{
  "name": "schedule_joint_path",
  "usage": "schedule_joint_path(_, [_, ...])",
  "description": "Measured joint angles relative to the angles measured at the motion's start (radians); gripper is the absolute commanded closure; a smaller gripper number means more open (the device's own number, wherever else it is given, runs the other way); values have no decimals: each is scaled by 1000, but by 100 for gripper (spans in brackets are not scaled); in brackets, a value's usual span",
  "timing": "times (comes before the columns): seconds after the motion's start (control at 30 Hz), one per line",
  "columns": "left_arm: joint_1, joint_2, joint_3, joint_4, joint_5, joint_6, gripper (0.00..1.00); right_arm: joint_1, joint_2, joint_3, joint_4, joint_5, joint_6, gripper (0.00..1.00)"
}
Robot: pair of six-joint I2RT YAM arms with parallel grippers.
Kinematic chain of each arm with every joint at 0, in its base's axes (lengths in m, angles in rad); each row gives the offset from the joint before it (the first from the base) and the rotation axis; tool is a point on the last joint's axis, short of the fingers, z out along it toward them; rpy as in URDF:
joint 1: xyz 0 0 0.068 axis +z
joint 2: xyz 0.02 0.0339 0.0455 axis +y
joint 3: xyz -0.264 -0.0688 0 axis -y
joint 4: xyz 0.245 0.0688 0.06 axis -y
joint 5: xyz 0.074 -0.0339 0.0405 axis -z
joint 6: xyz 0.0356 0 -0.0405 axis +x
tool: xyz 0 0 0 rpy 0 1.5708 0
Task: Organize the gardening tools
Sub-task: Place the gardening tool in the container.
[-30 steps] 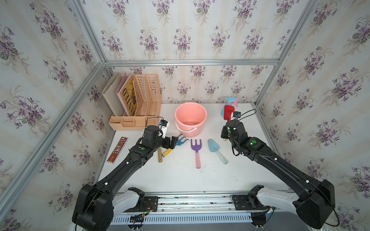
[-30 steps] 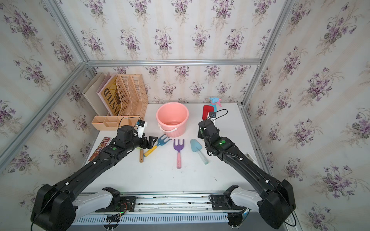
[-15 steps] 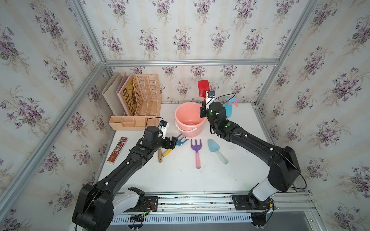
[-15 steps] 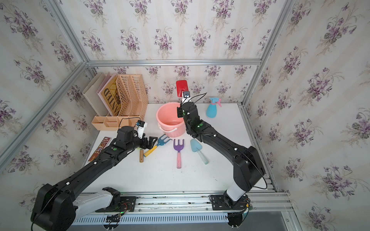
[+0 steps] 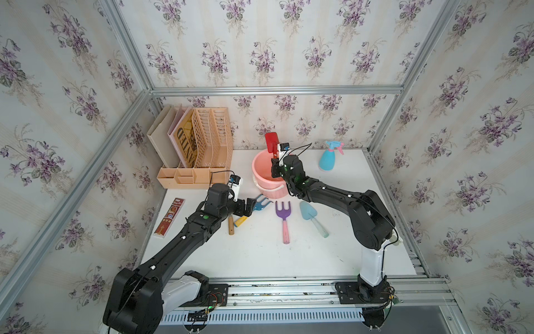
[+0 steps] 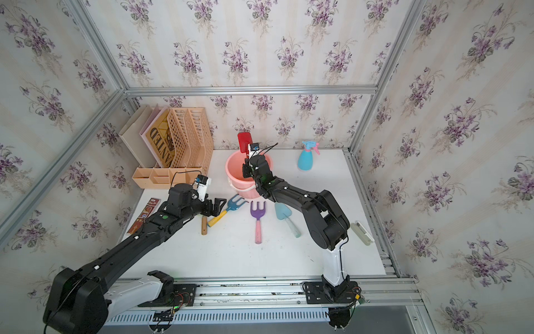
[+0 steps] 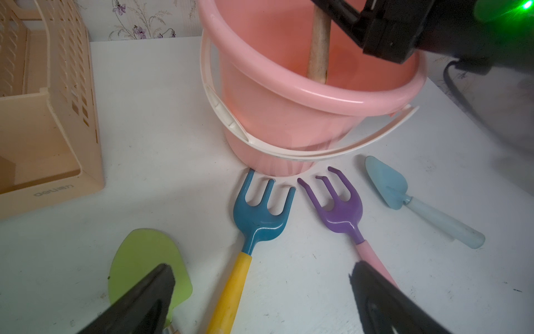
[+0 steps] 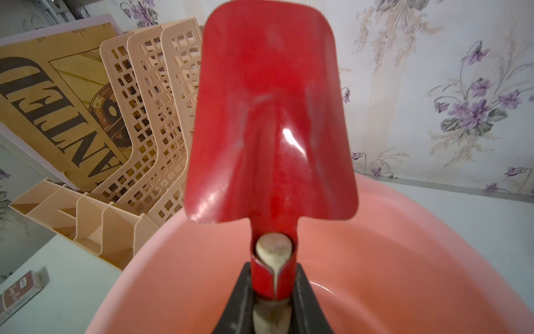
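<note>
My right gripper [image 8: 273,286] is shut on the neck of the red shovel [image 8: 271,115]. It holds the shovel upright, blade up [image 5: 271,143], with the wooden handle down inside the pink bucket [image 5: 255,170]. My left gripper [image 7: 261,268] hangs open low over the table, and the blue fork with the yellow handle [image 7: 260,214] lies between its fingers, untouched. The green shovel [image 7: 144,260] lies partly under one finger. The purple fork [image 5: 283,211] and the light-blue trowel [image 5: 308,212] lie in front of the bucket. The blue spray bottle [image 5: 328,159] stands at the back right.
A beige file organizer [image 5: 202,150] holding books stands at the back left. A long red-brown box [image 5: 169,217] lies along the left table edge. A small cream object [image 6: 361,232] lies near the right edge. Walls close in three sides.
My right arm has swung from the back right, near the spray bottle, to over the bucket, carrying the red shovel. The left arm has stayed still and open.
</note>
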State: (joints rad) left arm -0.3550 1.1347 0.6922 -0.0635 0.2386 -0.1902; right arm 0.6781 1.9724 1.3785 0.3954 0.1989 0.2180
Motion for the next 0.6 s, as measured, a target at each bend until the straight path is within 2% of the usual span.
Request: schedule_joint_path(0.6, [0, -21, 0, -9, -15, 2, 1, -9, 123, 160, -87, -67, 53, 100])
